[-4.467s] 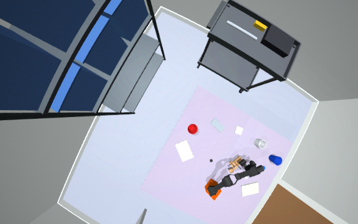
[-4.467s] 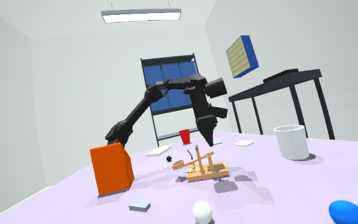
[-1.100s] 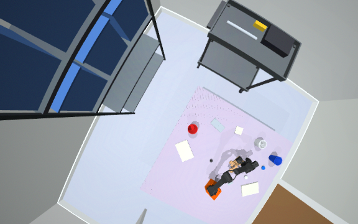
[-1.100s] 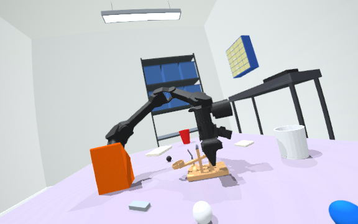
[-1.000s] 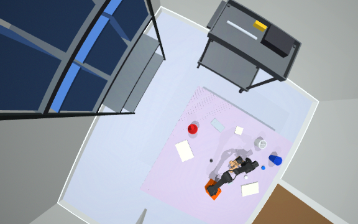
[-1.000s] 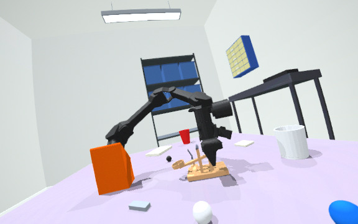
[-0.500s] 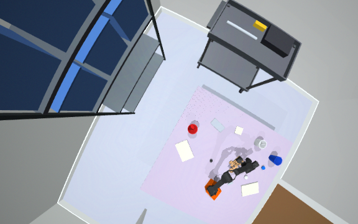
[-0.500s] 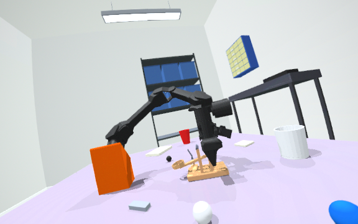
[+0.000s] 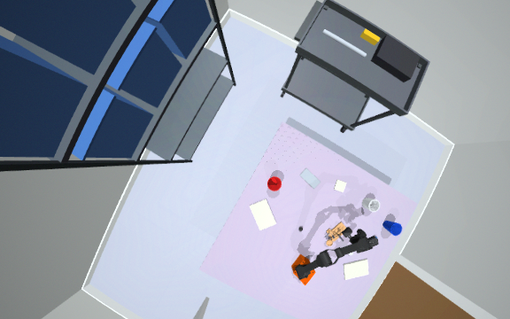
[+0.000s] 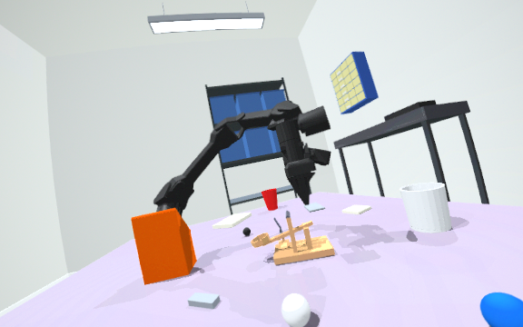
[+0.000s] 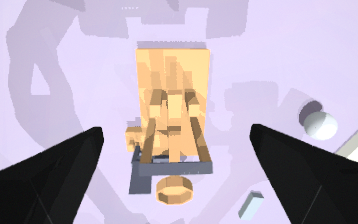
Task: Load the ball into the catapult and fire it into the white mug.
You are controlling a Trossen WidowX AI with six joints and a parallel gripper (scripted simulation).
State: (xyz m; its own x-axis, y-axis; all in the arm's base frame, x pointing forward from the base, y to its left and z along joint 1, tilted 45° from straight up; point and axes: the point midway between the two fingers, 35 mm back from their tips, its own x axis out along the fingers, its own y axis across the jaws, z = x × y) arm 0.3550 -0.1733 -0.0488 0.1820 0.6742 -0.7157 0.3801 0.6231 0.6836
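Note:
The wooden catapult (image 9: pixel 337 229) (image 10: pixel 304 255) (image 11: pixel 195 67) stands on the mat, its cup (image 10: pixel 260 240) (image 11: pixel 174 193) raised off the mat and empty. A dark grey crossbar (image 11: pixel 176 168) spans its uprights beside the cup. My gripper (image 10: pixel 306 203) (image 11: pixel 178 132) is open and empty above the catapult, a finger to each side of it in the wrist view. The white ball (image 10: pixel 296 310) (image 11: pixel 320 125) lies on the mat to the right of the catapult in the wrist view. The white mug (image 9: pixel 372 205) (image 10: pixel 426 207) stands upright beyond the catapult's base end, out of the wrist view.
A red cup (image 9: pixel 274 183) (image 10: pixel 270 199), a blue cup (image 9: pixel 393 228), a blue ball (image 10: pixel 509 310) and a small black ball (image 9: pixel 300 229) (image 10: pixel 246 232) are around. Flat pale blocks (image 9: pixel 262 214) (image 9: pixel 356 269) lie about. The orange arm base (image 10: pixel 163 247) stands near the catapult's cup end.

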